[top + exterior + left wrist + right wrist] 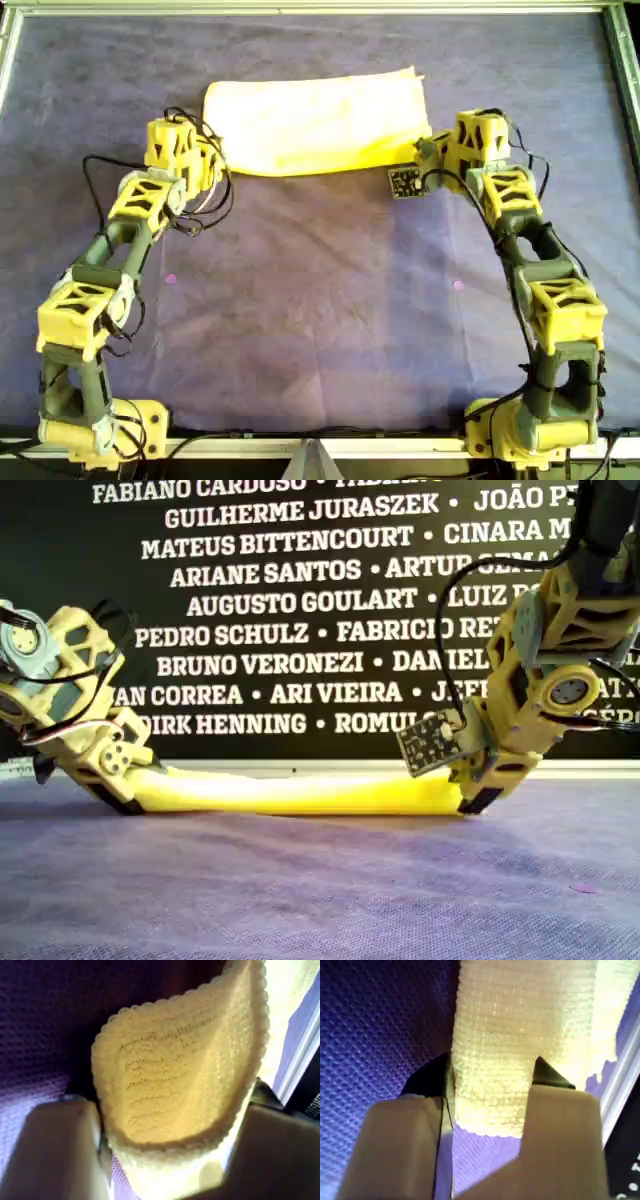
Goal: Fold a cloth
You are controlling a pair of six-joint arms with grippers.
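The yellow cloth (315,120) lies folded into a long rectangle on the far middle of the purple sheet. One arm's gripper (213,165) is open around its end at the overhead view's left, and the other arm's gripper (425,155) is open around the end at the right. In the exterior view the cloth (300,792) lies low between the two grippers (125,792) (470,795). My first gripper (170,1130) is open around a curled fold of cloth (180,1075). My second gripper (490,1095) is open around a cloth strip (520,1035). The wrist views do not show which arm is which.
The dark purple felt-like sheet (320,300) covers the table inside a metal frame (320,8). A black banner with white names (300,600) stands behind the far edge. A small circuit board (404,182) hangs on the arm at the overhead view's right.
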